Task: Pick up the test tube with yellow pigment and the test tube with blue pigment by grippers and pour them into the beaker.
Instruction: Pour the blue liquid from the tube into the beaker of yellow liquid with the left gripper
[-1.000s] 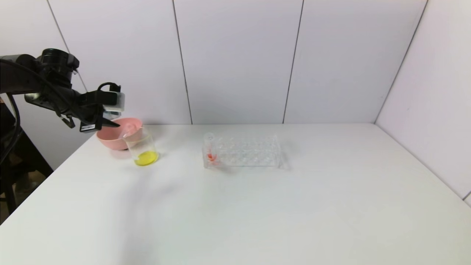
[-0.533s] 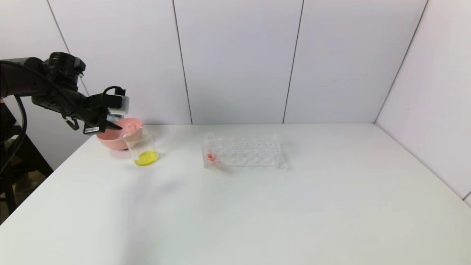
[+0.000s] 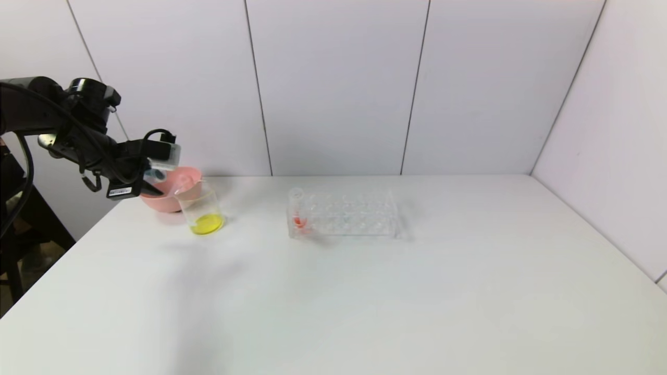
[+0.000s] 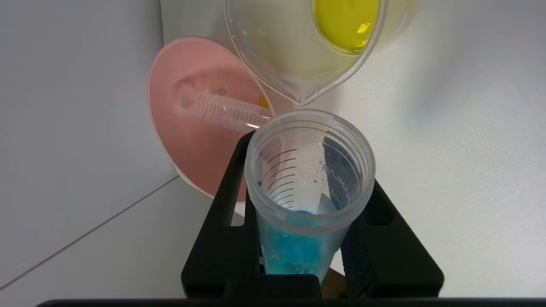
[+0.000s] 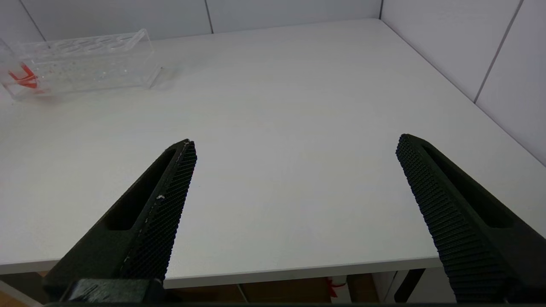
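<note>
Risk at the pour. The left tool (image 4: 305, 238) is clamped on the test tube with blue pigment (image 4: 305, 200), whose open mouth lies just short of the pouring lip of the beaker (image 4: 298, 47), not over the opening. If the tube tips further from here, the blue liquid (collected at the closed end, near the tool) would probably run out short of the rim and land on the white surface (image 4: 460, 162) or in the pink bowl (image 4: 192, 140) beside it. The mouth also looks close enough to the lip that a forward push could nudge the light beaker, which already holds yellow liquid. The grip sits low on the smooth tube, so the tube may slip or swing as it tilts.

Pose. In the head view the left arm reaches in from the robot's left, its tool (image 3: 151, 182) raised above the surface at the bowl (image 3: 164, 200), pointing toward the beaker (image 3: 200, 211) with the tube at a steep slant. An emptied tube with a trace of yellow (image 4: 222, 108) lies in the bowl. The right tool (image 5: 294, 204) hangs wide apart and empty over the near edge of the surface, well away from the clear rack (image 5: 81, 59) with its red-tipped tube (image 5: 21, 76).
</note>
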Motion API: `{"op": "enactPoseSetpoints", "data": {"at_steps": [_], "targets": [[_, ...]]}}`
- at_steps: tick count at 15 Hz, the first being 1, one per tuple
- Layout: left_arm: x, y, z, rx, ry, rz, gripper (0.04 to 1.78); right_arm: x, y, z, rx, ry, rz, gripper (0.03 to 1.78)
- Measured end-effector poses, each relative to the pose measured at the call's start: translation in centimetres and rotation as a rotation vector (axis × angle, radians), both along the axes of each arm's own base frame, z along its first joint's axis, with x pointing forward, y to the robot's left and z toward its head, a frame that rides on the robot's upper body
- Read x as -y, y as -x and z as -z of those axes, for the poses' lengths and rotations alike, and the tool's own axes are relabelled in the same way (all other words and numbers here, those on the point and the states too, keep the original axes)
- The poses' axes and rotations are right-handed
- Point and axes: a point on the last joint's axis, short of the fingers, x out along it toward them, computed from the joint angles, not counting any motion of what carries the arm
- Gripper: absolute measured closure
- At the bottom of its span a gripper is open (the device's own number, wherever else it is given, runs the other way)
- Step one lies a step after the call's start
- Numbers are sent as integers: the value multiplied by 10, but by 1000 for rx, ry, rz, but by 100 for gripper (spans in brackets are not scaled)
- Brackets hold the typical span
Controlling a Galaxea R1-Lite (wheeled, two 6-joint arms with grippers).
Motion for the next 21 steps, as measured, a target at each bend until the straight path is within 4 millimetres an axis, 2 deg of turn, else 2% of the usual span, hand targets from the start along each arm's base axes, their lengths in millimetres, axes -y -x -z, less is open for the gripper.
{"op": "enactPoseSetpoints", "data": {"at_steps": [21], "targets": [[1,3,5,-73,-53,-85,129,0,0,0,0,0,0,10]]}}
